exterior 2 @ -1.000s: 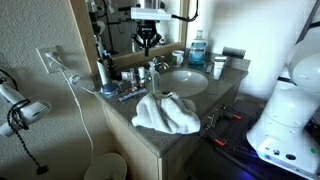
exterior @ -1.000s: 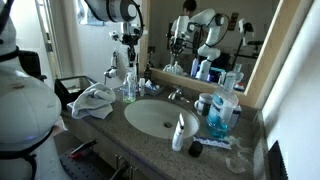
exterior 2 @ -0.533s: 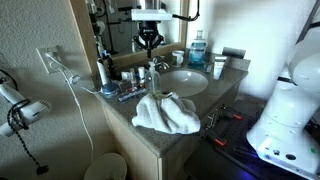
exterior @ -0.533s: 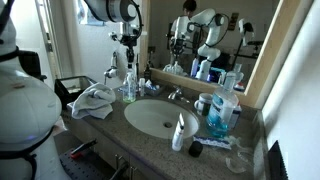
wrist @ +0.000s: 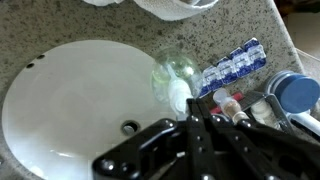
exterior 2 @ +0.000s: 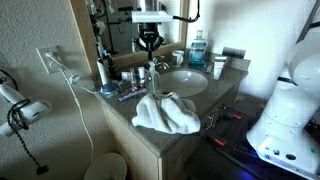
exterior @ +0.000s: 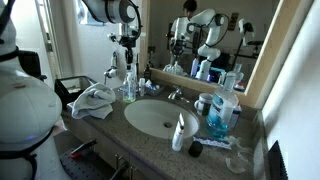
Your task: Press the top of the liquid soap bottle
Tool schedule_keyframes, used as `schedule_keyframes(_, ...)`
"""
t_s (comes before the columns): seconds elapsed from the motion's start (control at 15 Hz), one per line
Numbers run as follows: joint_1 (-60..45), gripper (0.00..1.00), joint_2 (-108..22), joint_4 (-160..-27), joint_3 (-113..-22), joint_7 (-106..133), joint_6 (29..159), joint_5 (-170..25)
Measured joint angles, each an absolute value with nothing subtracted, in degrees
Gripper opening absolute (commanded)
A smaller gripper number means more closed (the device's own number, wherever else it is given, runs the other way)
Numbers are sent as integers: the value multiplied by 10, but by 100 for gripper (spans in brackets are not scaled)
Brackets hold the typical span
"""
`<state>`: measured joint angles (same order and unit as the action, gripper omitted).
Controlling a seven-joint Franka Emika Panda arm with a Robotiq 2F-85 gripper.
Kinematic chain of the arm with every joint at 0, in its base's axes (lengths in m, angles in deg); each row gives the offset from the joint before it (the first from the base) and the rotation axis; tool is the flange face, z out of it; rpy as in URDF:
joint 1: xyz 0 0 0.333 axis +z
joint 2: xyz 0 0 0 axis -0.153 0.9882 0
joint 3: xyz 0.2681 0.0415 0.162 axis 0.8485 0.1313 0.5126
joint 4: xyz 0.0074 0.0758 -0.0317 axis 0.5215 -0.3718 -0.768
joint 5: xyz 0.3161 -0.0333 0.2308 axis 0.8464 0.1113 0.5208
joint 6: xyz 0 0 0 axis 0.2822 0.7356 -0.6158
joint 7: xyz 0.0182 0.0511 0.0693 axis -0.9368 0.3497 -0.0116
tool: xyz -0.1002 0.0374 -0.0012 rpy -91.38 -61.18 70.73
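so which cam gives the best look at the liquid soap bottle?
Wrist view: the liquid soap bottle sits mid-frame, large, seen from above, just past the gripper. Both exterior views show it only small and side-on, standing below the gripper.

This is looking like a home bathroom: a white sink is sitting in a speckled stone counter mid-frame, a mirror is running across the upper right, a towel is lying at left, and a hair dryer is hanging at the left edge of the other exterior view.
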<state>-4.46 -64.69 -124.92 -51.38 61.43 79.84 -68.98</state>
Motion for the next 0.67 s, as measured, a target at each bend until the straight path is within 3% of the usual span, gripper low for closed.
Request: schedule_keyframes(0.67, -45, 5, -646, -1256, -517, 614, 799, -690)
